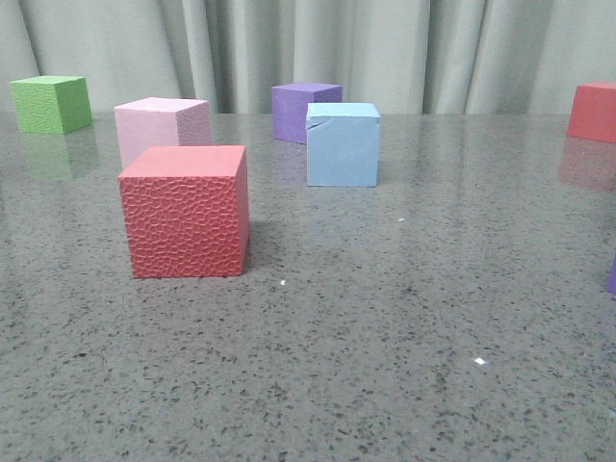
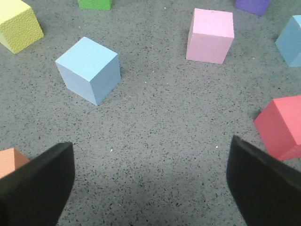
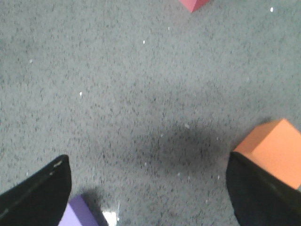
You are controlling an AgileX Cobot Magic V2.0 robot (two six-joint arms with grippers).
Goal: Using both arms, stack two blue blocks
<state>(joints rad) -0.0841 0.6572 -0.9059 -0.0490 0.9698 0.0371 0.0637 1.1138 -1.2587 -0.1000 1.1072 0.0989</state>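
One sky-blue block, with a small crack near its top edge, stands on the table at mid-distance in the front view, beside the purple cube; in the left wrist view it is cut off at the edge. The other blue block lies ahead of my left gripper in the left wrist view, well apart from it. That gripper is open and empty over bare table. My right gripper is open and empty too; no blue block shows in its view. Neither gripper shows in the front view.
In the front view: a red cube near the front, a pink cube, a green cube, a purple cube, another red cube far right. A yellow cube and orange cube lie near my left gripper; an orange cube and purple cube near my right.
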